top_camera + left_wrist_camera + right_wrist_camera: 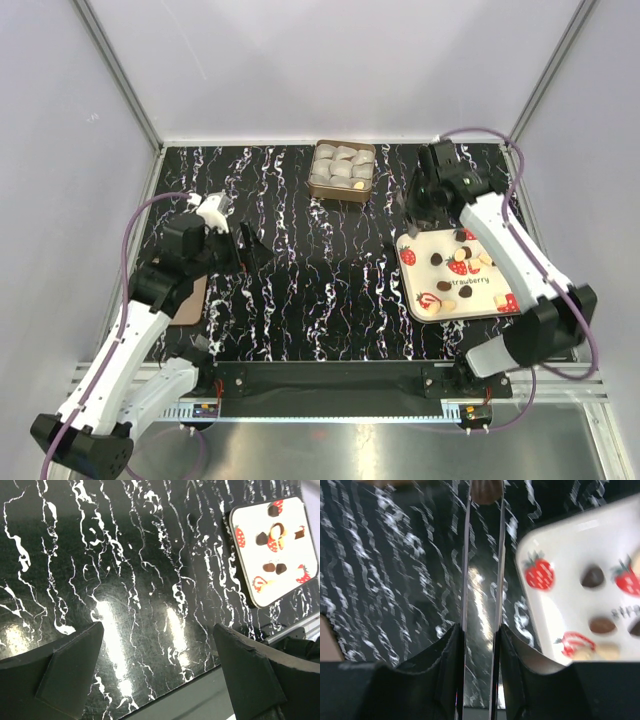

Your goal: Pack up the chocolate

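Observation:
Several dark brown and pale chocolates [437,259] lie on the white strawberry-print tray [425,240] at the right; they also show in the left wrist view [262,539] and the right wrist view [593,576]. My right gripper [420,205] [481,630] is shut on thin metal tweezers [466,555]. The tweezer tips pinch a dark brown chocolate [486,490], held above the marbled table left of the tray. My left gripper [250,245] [160,665] is open and empty over the table's left side.
A brown box [342,170] with white paper cups stands at the back centre; one cup holds a candy. A flat brown piece [190,300] lies by the table's left edge under the left arm. White walls enclose the table.

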Motion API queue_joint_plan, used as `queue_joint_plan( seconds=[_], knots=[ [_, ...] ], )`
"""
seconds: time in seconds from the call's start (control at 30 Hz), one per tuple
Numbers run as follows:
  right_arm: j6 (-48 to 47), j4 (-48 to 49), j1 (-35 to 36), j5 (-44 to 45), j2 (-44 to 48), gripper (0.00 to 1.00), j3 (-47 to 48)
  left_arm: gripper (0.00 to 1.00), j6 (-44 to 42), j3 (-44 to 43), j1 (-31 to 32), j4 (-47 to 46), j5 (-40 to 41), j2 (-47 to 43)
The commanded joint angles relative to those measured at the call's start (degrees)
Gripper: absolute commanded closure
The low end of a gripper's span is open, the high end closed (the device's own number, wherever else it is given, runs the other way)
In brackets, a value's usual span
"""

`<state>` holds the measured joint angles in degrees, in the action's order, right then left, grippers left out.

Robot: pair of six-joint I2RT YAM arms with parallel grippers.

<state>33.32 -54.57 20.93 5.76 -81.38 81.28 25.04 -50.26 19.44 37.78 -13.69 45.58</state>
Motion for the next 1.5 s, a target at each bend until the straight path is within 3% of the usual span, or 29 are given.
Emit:
queue_joint_plan(
  seconds=[0.0, 0.3, 0.47, 0.7, 1.47],
  knots=[
    [-3.61, 6.84, -0.01, -3.29, -6.66, 0.63, 9.92, 0.01, -1.48, -0.36, -0.02, -2.27, 1.56, 0.91],
    [-10.72, 7.12, 4.38, -3.83, -28.27, 0.64, 31.36, 0.01, -2.19, -0.71, -0.11, -4.56, 2.71, 2.75],
    [-14.16, 7.37, 6.40, -3.39, -34.62, 0.65, 38.59, 0.01, -2.45, -1.59, -0.11, -4.38, 2.62, 4.07],
    [-16.35, 7.19, 6.84, -1.54, -38.94, 0.65, 39.31, 0.01, -2.63, -1.86, -0.11, -4.21, 3.15, 4.34],
    [-16.27, 9.22, 7.55, -3.91, -38.50, 0.56, 33.51, 0.01, -2.45, -1.24, -0.11, -4.12, 3.06, 5.39]
  ],
)
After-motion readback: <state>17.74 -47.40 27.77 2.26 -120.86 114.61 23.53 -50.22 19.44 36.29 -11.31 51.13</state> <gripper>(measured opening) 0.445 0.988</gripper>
